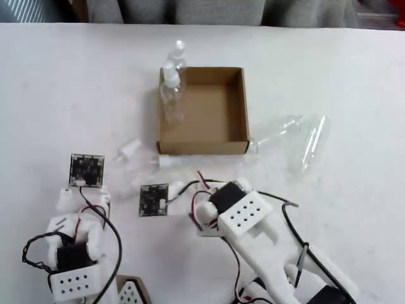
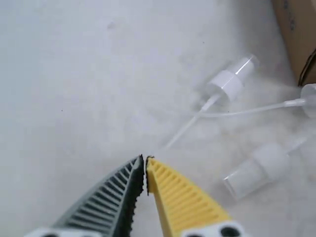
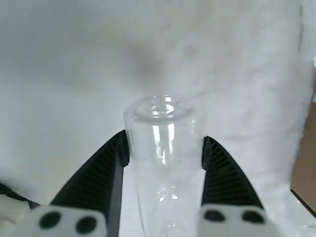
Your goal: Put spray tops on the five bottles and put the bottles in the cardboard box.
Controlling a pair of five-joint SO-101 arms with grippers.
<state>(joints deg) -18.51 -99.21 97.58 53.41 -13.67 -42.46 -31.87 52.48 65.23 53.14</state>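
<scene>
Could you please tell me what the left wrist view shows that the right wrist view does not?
Left wrist, not right: the shut left gripper and loose spray tops lying on the table. Right wrist, not left: the right gripper clamped on a clear bottle. Both: the table and an edge of the box.

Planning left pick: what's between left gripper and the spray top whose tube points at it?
Left wrist view: bare table; tube of the spray top ends just short of the left gripper.
</scene>
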